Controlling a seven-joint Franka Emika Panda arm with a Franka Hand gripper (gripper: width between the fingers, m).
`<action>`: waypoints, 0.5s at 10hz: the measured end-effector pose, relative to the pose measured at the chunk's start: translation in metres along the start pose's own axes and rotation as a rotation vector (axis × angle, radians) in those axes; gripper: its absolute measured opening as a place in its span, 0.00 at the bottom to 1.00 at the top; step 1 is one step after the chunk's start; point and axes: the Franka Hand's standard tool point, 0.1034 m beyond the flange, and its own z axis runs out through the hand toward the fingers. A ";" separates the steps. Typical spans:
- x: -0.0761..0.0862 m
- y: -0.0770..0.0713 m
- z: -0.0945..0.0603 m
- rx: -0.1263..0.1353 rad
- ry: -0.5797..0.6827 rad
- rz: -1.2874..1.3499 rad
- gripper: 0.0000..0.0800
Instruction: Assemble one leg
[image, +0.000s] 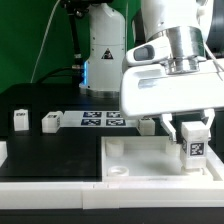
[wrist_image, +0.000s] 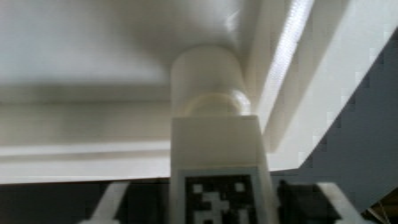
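Note:
My gripper (image: 189, 133) is shut on the leg (image: 195, 150), a small white post with a black-and-white tag. It holds the leg upright over the white tabletop (image: 130, 160), near the corner at the exterior view's right. In the wrist view the leg (wrist_image: 215, 140) runs from between the fingers (wrist_image: 118, 200) down to the tabletop's corner by its raised rim (wrist_image: 294, 90). Its rounded end is at the corner socket; I cannot tell whether it is seated. My gripper (wrist_image: 221, 208) has the tagged side of the leg facing the camera.
Two more white legs (image: 20, 120) (image: 50, 122) lie at the exterior view's left on the black table. The marker board (image: 100, 119) lies behind the tabletop, with another small white part (image: 147, 126) beside it. A white piece (image: 3, 151) shows at the left edge.

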 end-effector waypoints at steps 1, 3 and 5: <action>0.000 0.000 0.000 0.000 0.000 0.000 0.49; 0.000 0.000 0.000 0.000 0.000 0.000 0.77; 0.000 0.000 0.000 0.000 0.000 0.000 0.80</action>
